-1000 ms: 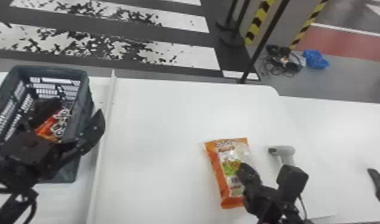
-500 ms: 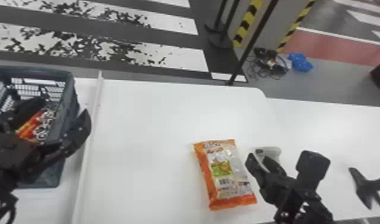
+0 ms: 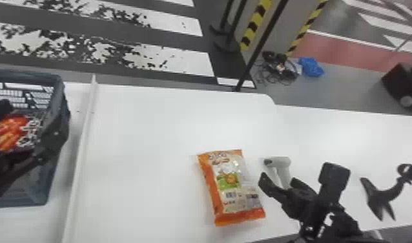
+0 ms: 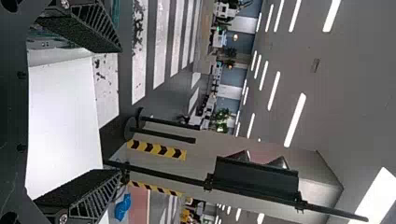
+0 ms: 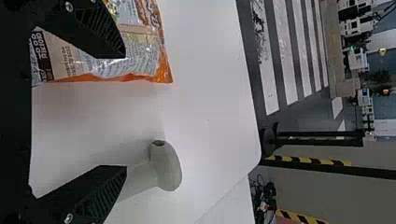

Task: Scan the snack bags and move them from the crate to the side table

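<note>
Snack bag (image 3: 231, 189) lies left of right gripper (image 3: 279, 179).

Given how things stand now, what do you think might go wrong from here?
The open right gripper sits close to both the snack bag and the scanner, so a sideways drift might nudge either. The scanner might also twist if its rounded body is pinched off-centre.
</note>
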`<state>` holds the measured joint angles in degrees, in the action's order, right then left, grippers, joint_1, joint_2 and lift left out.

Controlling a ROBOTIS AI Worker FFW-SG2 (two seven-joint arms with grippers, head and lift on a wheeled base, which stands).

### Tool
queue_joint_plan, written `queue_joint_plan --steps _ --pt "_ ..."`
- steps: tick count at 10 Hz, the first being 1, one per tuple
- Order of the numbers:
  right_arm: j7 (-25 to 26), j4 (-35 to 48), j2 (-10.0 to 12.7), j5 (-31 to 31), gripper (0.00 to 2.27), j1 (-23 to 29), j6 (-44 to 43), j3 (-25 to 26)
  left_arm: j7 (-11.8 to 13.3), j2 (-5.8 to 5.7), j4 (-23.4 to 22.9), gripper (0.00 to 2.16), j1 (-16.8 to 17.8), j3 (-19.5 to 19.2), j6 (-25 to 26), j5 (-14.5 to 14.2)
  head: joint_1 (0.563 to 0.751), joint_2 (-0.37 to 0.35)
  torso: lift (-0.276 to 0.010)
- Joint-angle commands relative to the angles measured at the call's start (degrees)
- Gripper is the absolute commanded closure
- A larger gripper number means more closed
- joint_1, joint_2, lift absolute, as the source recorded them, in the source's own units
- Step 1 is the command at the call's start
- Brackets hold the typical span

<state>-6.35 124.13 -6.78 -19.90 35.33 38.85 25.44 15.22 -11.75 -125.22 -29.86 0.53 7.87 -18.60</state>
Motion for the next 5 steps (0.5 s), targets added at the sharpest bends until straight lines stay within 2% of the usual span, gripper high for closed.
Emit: queue_joint_plan --steps 1,3,5 --pt "-2.1 -5.0 -3.5 1.6 0.05 -2.4 -0.7 0.8 0.2 -0.29 0.1 0.07 0.0 -0.4 0.0 -0.2 0.695 -0.350 -0.087" --pt "-10.4 -13.3 -7.4 2.1 0.05 -6.1 -3.4 3.0 0.5 -0.47 0.4 0.07 -0.3 -0.6 0.0 -0.5 0.695 -0.350 -0.087" --pt "-13.2 -20.6 -11.4 2.0 0.05 -9.1 -3.6 3.2 0.7 -0.38 0.4 0.07 -0.4 -0.6 0.9 -0.2 0.695 -0.350 -0.087"
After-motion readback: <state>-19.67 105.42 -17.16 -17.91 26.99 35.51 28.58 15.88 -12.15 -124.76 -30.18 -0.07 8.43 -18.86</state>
